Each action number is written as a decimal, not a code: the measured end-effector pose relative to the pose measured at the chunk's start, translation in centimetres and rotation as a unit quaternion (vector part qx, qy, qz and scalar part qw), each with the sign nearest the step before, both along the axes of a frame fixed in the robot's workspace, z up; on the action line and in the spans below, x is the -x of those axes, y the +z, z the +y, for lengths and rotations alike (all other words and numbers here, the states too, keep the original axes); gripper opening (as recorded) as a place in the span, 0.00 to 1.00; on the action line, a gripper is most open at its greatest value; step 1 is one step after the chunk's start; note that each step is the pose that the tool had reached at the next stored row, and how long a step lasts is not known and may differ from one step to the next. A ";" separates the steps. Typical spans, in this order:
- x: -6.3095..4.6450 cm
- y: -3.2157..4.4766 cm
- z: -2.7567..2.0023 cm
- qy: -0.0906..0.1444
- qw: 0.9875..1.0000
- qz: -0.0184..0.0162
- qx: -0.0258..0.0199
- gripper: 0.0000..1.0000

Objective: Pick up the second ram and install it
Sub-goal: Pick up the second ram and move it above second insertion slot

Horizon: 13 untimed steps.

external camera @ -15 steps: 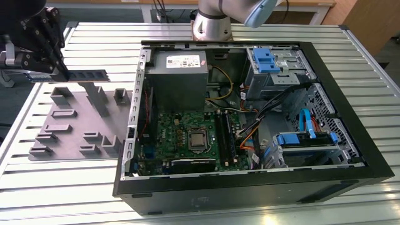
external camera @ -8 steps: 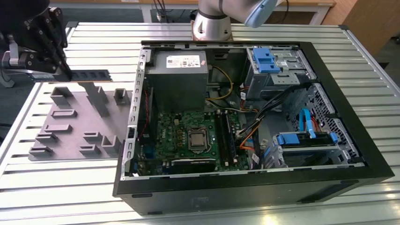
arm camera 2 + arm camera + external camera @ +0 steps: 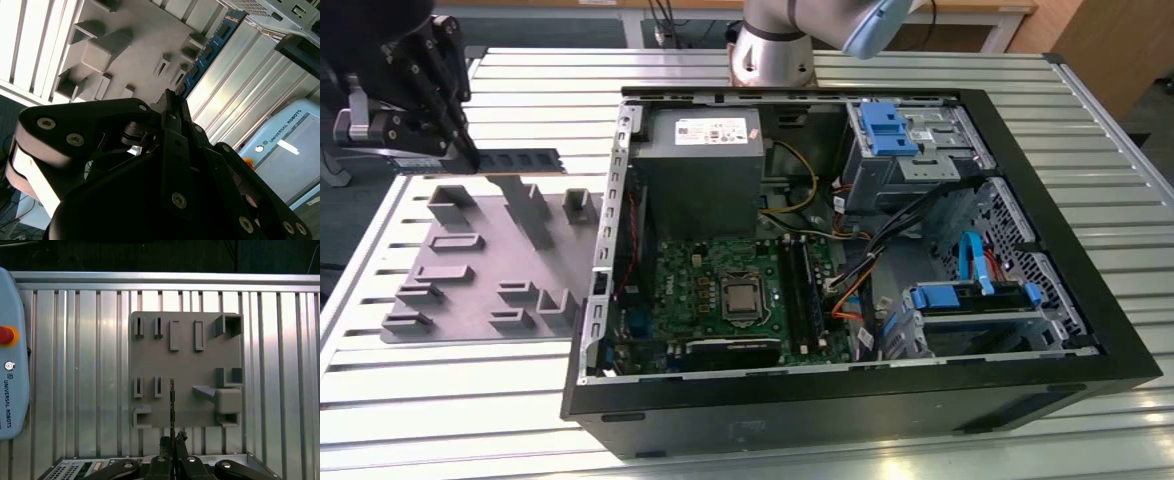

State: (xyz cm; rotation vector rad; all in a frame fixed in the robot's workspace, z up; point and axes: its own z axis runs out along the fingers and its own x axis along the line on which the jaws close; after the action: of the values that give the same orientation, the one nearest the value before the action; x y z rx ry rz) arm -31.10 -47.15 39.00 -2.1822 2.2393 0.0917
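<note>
Gripper (image 3: 173, 439) pinches the second ram (image 3: 523, 158) near its middle, holding it over the edge of the grey holder tray (image 3: 467, 265). This tray lies on a ribbed metal table (image 3: 440, 400), beside the open computer case (image 3: 1107, 340).

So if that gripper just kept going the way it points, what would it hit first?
Probably the grey holder tray below: the gripper points down at it, holding the second ram.

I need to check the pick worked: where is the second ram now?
The second ram is gripped in the claw, by an edge of the grey holder tray, to the exterior view's left of the open computer case.
</note>
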 end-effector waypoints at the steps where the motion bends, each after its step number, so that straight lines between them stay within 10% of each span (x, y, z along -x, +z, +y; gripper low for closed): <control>1: -0.1 0.00 0.00 0.000 1.000 0.000 0.000 0.14; 13: -1.5 0.00 0.00 0.000 1.000 0.000 0.000 0.14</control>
State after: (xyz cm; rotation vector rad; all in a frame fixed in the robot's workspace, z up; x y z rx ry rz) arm -29.60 -47.15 39.00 -2.1821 2.2393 0.0917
